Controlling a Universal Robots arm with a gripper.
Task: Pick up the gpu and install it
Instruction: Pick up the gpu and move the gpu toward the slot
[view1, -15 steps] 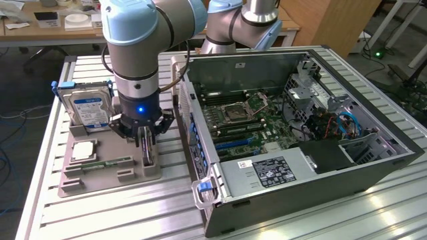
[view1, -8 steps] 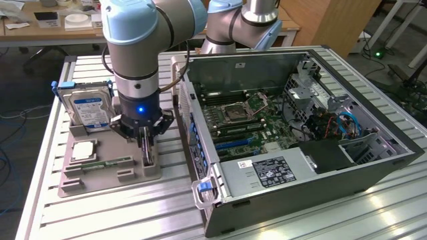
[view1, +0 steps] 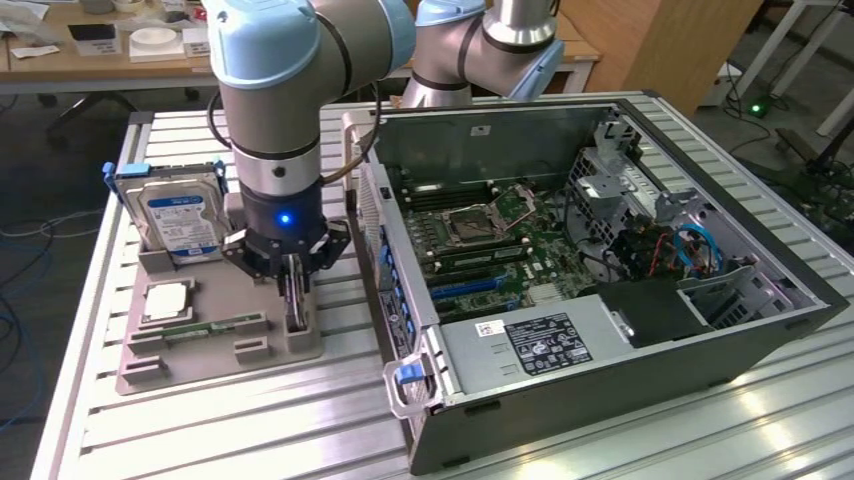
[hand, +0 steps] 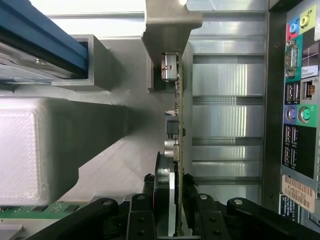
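The gpu (hand: 178, 107) stands in the tray (view1: 214, 365), on the exterior view's left of the case (view1: 641, 400).

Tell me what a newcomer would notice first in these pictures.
The opened computer case lies on the exterior view's right, its motherboard bare. On that view's left the arm's hand is shut on the thin gpu, which stands on edge in a grey holder, beside an upright blue-labelled hard drive.

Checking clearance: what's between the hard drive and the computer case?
In the exterior view, the tool, closed on the gpu standing on edge in the gray holder.
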